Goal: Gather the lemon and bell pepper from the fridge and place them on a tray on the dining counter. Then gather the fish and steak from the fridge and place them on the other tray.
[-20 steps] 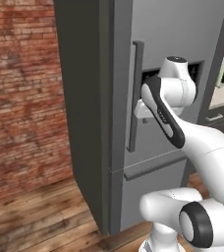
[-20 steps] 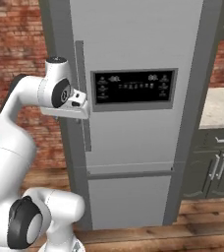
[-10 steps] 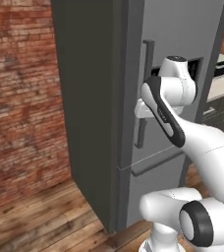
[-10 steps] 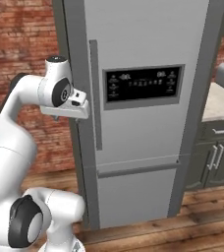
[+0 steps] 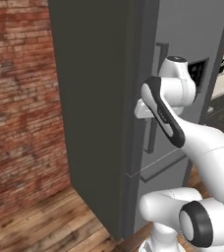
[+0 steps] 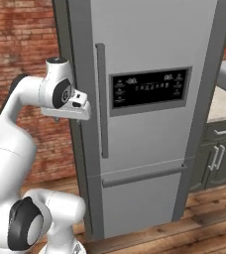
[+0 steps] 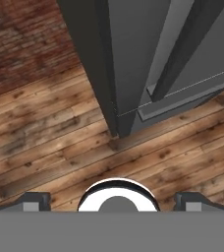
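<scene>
fridge (image 6: 149,114): I see it shut, grey door with dark panel, against brick wall | handle (image 6: 101,99): long, upright, on the door's left edge | gripper (image 7: 113,201): I read jaws wide apart, holding nothing, pointing down at the wood floor (image 7: 45,147) | relation: gripper sits just left of the handle, near the fridge's front corner
</scene>
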